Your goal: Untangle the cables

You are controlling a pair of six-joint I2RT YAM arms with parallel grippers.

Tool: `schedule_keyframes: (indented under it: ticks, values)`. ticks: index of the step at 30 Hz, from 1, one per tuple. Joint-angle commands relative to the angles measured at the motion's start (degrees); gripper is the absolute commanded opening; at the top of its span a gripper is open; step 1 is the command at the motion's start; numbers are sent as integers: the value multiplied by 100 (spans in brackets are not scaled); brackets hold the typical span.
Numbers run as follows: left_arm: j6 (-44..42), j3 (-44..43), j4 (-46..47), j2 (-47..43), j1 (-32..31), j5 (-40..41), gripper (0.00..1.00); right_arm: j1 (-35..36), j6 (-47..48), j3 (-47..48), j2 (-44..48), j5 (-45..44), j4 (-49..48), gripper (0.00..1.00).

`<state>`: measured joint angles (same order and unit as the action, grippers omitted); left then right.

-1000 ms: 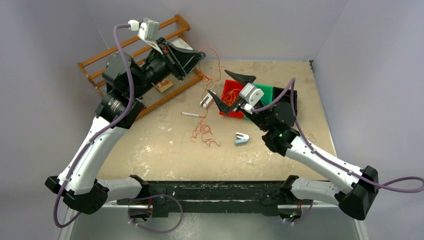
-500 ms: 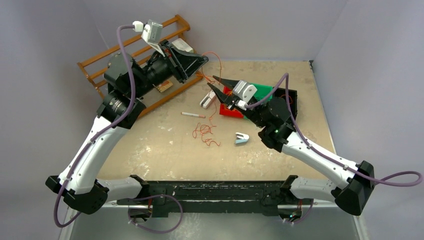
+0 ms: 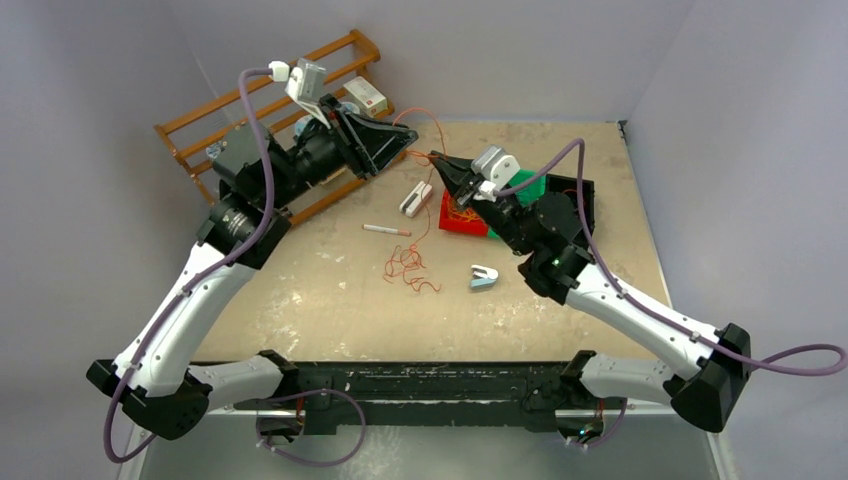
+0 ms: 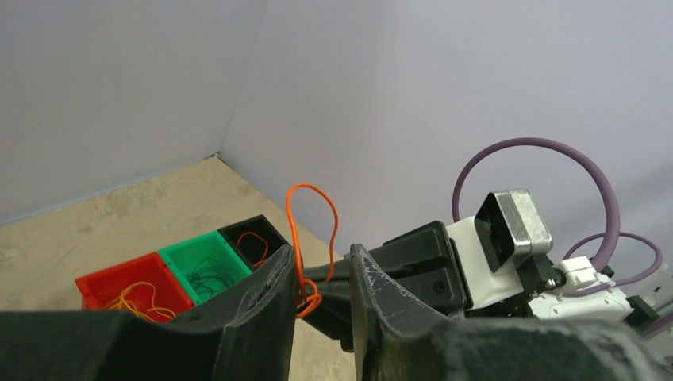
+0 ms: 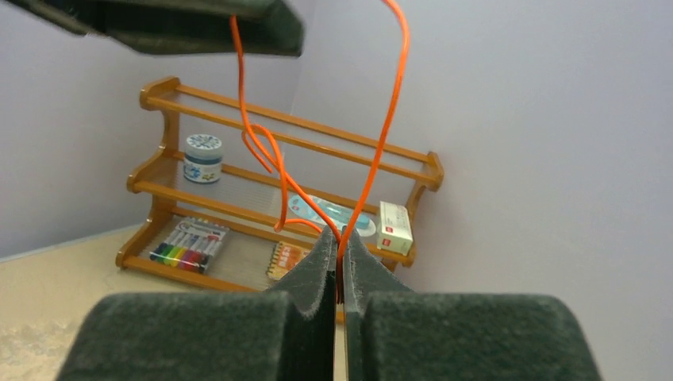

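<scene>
The right gripper (image 3: 437, 160), wide a second ago, is now pinched shut on the orange cable (image 5: 393, 103), lifted above the far side of the table (image 3: 300, 290). The left gripper (image 3: 404, 143) has parted narrowly around that strand.

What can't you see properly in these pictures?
- Top view: the cable tangle is too small to tell which strands cross.
- Right wrist view: the orange cable runs off the top edge.
- Left wrist view: the left gripper hides the front of the red bin.
</scene>
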<state>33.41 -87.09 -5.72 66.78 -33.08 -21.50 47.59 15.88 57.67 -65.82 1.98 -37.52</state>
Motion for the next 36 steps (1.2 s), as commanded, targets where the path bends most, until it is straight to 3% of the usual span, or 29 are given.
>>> schedule_keyframes:
  ticks: [1, 6, 9, 18, 27, 36]
  values:
    - [27, 356, 317, -212, 3, 232, 35, -66, -274, 448, 322, -896, 403, 0]
    - [13, 861, 306, -260, 3, 422, 60, -406, -409, 535, 536, -1633, 1244, 0]
    - [-54, 1142, 171, -294, 3, 709, 66, -915, -582, 509, 711, -1718, 1669, 0]
    - [-130, 1897, -480, -302, 3, 2067, 68, -2235, -712, 333, 814, -2453, 2150, 0]
    - [101, 2387, -494, -89, 3, 2020, 66, -3342, -946, 302, 497, -2602, 1832, 0]
    - [34, 2588, -835, 42, 3, 2567, 66, -4195, -1188, 565, 156, -2572, 1506, 0]
